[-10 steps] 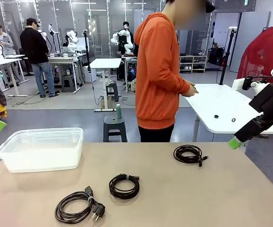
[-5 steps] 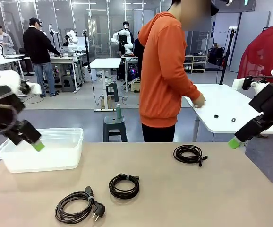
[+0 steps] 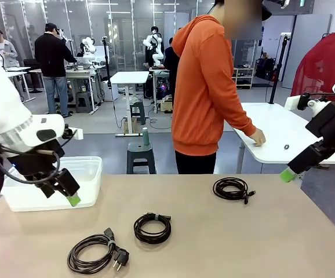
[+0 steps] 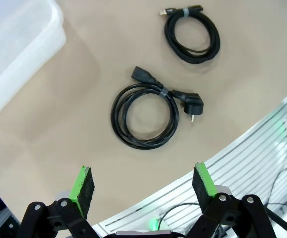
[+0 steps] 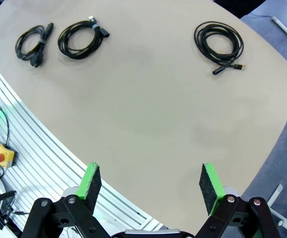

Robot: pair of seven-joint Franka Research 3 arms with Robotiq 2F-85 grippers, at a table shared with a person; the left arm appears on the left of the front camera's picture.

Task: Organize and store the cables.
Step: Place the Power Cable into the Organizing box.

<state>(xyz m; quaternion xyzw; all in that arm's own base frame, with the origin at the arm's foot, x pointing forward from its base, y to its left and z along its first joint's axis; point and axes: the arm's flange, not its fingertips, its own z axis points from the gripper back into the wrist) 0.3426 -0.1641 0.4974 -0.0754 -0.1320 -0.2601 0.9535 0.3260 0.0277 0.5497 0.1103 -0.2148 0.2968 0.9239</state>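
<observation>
Cables (image 3: 152, 227): where do they lie?

— All three are loose on the table (image 3: 243, 243), and none is in the bin (image 3: 92, 165) yet. Reading the tabletop as a clock from my side, the plug coil (image 3: 95, 253) is at 7 o'clock, the mid coil (image 4: 192, 34) is near 6, the far coil (image 3: 232, 189) is at 1, and the bin is at 10.

— And your grippers?

— My left gripper (image 4: 143, 186) hangs above the table's left side, near the bin, with its jaws spread full and nothing between them. In its wrist view the plug coil sits at 12 o'clock, straight ahead of the fingers. The mid coil is at 1 and a bin corner at 10. I judge it is aimed there because that coil lies on the bin's side, so the carry would be short. The wide jaws suit a floppy bundle of strands.

— The right one?

— My right gripper (image 3: 287, 175) is just as wide open and empty. It is held high off the table's edge at 3 o'clock, well apart from the far coil. I reckon that leaves the middle free for my left arm.

— Is the person helping?

— The person is turned aside, with a hand (image 3: 258, 137) on another table.

— Any risk?

— The plugs may dangle and catch the bin's rim, so gripping at the tie seems safest.
</observation>
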